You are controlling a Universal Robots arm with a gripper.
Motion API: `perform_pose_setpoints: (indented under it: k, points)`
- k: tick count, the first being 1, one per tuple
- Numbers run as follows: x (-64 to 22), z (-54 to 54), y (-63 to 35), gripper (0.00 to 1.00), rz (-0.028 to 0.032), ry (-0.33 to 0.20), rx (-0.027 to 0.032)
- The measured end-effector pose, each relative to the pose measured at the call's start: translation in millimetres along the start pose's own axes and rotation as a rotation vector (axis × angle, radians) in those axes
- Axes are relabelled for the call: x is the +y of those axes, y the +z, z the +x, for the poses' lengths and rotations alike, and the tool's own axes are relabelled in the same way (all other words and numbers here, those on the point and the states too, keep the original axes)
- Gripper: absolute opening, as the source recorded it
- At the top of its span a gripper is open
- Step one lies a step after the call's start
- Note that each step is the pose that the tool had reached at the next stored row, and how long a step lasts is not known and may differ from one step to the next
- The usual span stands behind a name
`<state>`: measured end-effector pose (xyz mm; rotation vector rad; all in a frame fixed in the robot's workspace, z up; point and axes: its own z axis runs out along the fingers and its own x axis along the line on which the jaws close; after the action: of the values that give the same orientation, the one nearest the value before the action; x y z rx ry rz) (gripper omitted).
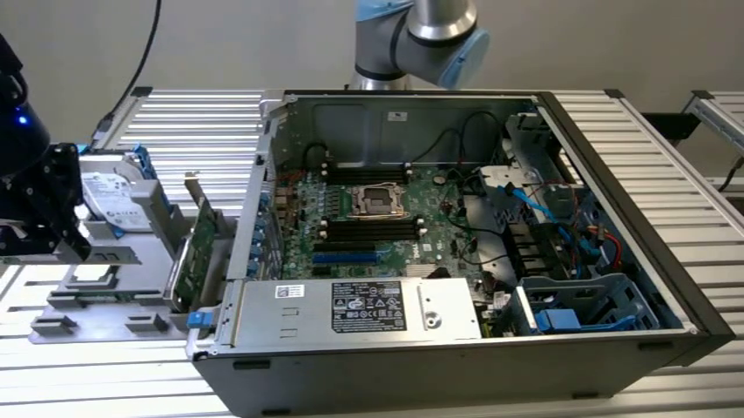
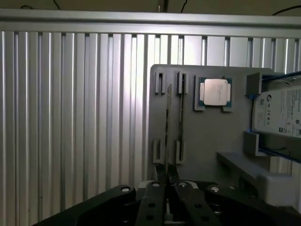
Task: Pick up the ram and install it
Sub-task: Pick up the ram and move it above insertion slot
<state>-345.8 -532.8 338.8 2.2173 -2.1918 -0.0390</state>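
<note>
The gripper [image 2: 167, 175] has its two black fingers drawn narrowly together on the near end of the ram [image 2: 168, 122], pinching its thin edge. The ram is seen edge-on as a slim strip, held up above the slotted posts of a grey holder [image 2: 211, 136], which lies on the ribbed metal table [image 2: 70, 117]. A second thin dark strip [image 2: 182, 117] stands below it in the holder's slots; what it is cannot be told. A CPU [image 2: 215, 92] sits in a recess of the holder, with a hard drive [image 2: 280, 113] further along. In the exterior view the holder is at the far left, a green card [image 1: 200, 244] stands between it and the open case [image 1: 633, 174], and the motherboard [image 1: 348, 235] lies inside.
</note>
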Motion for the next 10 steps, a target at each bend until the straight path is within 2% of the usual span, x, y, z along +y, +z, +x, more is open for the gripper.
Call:
perform_pose_setpoints:
  k: [10]
  points:
    - [-35.4,-2.3,-31.1,0.14,-0.0004,-0.001,0.0001]
